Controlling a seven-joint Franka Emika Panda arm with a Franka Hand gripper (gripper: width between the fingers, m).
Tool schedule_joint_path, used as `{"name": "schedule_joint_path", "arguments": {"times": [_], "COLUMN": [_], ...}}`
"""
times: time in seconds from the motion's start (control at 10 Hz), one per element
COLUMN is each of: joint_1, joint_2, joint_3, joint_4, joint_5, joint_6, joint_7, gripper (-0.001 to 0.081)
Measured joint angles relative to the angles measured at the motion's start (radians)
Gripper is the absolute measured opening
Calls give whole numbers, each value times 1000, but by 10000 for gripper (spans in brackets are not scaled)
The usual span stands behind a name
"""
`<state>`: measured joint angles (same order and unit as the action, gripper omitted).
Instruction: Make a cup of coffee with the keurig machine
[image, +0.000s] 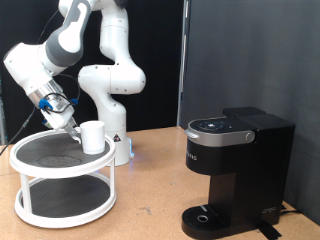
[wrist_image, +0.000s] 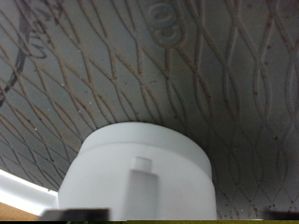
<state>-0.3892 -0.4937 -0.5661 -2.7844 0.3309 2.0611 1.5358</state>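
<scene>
The white cup (image: 93, 136) stands upright on the top tier of a white two-tier round shelf (image: 40, 163) at the exterior view's left. My gripper (image: 63, 116) hangs just left of the cup, low over the tier; the cup's handle shows between its fingers. In the wrist view the cup (wrist_image: 140, 173) fills the lower middle, handle facing the camera, on the dark mesh mat (wrist_image: 187, 75); the dark tips of my fingers show at the bottom edge. The black keurig machine (image: 240, 150) stands at the exterior view's right with its lid down and nothing on its drip tray (image: 205, 218).
The robot's white base (image: 112, 100) stands behind the shelf. The brown tabletop (image: 150, 195) lies between shelf and machine. A black panel rises behind the machine.
</scene>
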Motion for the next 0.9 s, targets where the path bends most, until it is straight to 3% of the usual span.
{"name": "schedule_joint_path", "arguments": {"times": [0.1,0.2,0.3,0.4,0.7,0.9], "joint_1": [0,0,0,0,-1,-11], "joint_2": [0,0,0,1,2,-10], "joint_3": [0,0,0,0,0,1], "joint_4": [0,-1,-2,-3,0,30], "joint_5": [0,1,1,1,1,-4], "joint_6": [2,7,15,24,22,-78], "joint_7": [-1,-1,-1,-1,9,51], "gripper": [256,83,83,22,3,3]}}
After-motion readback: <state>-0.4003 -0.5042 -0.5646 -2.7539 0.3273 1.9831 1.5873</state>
